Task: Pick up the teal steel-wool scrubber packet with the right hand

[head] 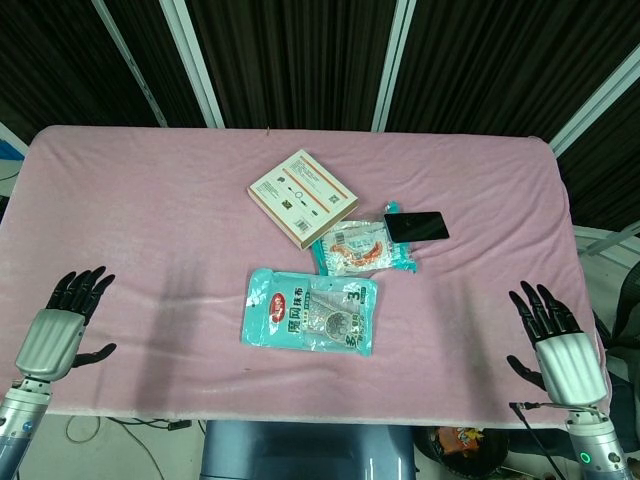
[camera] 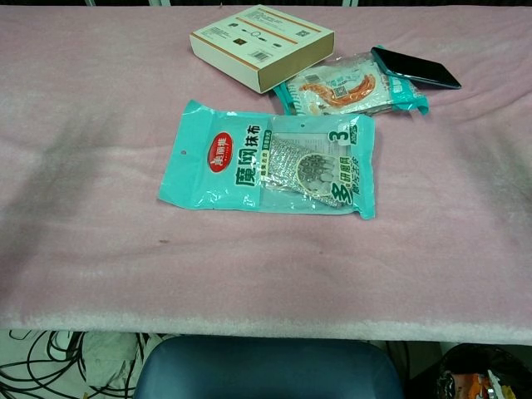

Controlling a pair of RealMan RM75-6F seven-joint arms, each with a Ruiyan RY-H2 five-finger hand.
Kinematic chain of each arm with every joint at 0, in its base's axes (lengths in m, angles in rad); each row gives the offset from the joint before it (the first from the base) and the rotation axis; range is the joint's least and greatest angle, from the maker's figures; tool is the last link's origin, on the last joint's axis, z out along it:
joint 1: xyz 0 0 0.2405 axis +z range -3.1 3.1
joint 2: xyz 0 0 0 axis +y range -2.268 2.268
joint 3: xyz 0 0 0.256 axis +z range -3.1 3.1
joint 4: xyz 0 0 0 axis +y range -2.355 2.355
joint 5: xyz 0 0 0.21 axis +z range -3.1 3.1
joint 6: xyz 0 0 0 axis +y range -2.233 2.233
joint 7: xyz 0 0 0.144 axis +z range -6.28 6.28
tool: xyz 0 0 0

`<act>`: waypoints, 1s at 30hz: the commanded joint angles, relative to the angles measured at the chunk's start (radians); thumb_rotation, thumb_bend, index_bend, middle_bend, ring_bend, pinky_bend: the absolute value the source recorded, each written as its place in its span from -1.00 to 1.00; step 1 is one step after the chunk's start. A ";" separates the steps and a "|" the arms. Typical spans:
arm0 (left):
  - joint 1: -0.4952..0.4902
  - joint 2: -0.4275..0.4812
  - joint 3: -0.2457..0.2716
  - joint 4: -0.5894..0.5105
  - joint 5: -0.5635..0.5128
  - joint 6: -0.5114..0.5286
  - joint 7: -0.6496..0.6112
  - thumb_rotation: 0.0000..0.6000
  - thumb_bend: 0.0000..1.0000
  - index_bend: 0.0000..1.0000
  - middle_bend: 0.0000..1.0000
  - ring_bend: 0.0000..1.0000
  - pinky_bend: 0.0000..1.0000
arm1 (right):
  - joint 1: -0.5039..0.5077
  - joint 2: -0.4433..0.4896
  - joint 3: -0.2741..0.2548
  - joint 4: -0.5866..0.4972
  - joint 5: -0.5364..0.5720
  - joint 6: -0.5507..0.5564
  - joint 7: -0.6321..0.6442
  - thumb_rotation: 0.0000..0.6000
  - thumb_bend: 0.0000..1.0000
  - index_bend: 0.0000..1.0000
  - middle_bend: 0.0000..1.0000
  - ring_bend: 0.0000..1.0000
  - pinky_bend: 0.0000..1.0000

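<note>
The teal steel-wool scrubber packet [head: 311, 311] [camera: 270, 158] lies flat on the pink cloth near the table's front middle, its clear window showing the silvery scrubbers. My right hand [head: 555, 340] hovers at the front right edge of the table, fingers spread and empty, well to the right of the packet. At the front left edge my left hand [head: 62, 326] is also spread with nothing in it. Neither hand shows in the chest view.
Behind the packet lie a white flat box [head: 303, 196] [camera: 262, 46], a snack packet [head: 362, 248] [camera: 345, 87] and a black phone [head: 416, 226] [camera: 414, 67] resting partly on it. The pink cloth covers the table [head: 150, 200].
</note>
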 commanded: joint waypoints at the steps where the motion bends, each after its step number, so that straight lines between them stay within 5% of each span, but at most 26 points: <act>1: 0.000 0.000 0.000 0.000 0.001 0.001 -0.001 1.00 -1.00 -1.00 -1.00 -1.00 -1.00 | 0.001 0.001 -0.002 -0.005 -0.006 -0.002 -0.001 1.00 -0.81 -1.00 -1.00 -1.00 -0.57; 11: 0.000 0.000 -0.004 -0.001 -0.010 -0.004 -0.004 1.00 -1.00 -1.00 -1.00 -1.00 -1.00 | 0.024 0.020 -0.008 -0.095 -0.022 -0.052 -0.007 1.00 -0.82 -1.00 -1.00 -1.00 -0.57; 18: -0.005 -0.001 -0.006 -0.001 -0.019 -0.016 -0.010 1.00 -1.00 -1.00 -1.00 -1.00 -1.00 | 0.114 0.026 0.015 -0.264 0.022 -0.223 -0.029 1.00 -1.00 -1.00 -1.00 -1.00 -0.57; 30: -0.009 0.002 -0.009 0.005 -0.019 -0.020 -0.030 1.00 -1.00 -1.00 -1.00 -1.00 -1.00 | 0.294 -0.160 0.113 -0.392 0.235 -0.520 -0.272 1.00 -1.00 -1.00 -1.00 -1.00 -0.57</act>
